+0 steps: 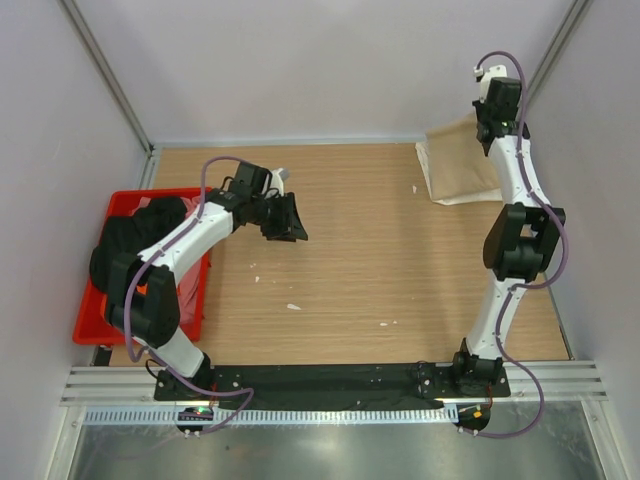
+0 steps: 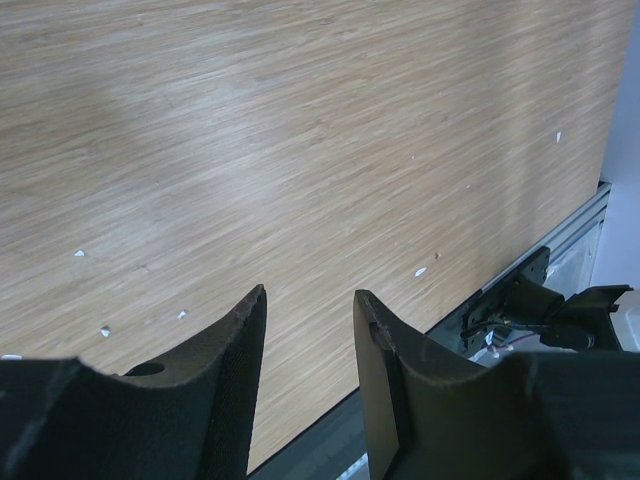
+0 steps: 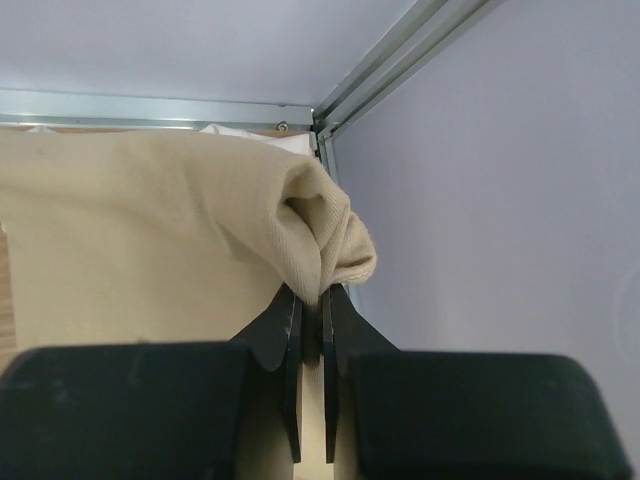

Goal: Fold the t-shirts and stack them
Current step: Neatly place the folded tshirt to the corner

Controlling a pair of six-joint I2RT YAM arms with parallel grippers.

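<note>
A tan t-shirt (image 1: 462, 162) is partly lifted at the table's far right corner, on top of a cream-white t-shirt whose edge (image 1: 470, 199) shows beneath it. My right gripper (image 3: 311, 292) is shut on a bunched corner of the tan t-shirt (image 3: 320, 235), lifted above the pile near the right wall. My left gripper (image 2: 310, 305) hangs open over bare wood at the left-centre of the table (image 1: 285, 222), nothing between its fingers. A black t-shirt (image 1: 125, 240) lies heaped in the red bin (image 1: 90, 322) at the left.
The red bin sits at the table's left edge, beside my left arm. Small white scraps (image 1: 293, 306) dot the wooden tabletop (image 1: 380, 260). White walls enclose the back and both sides. A metal rail (image 1: 330, 382) runs along the near edge.
</note>
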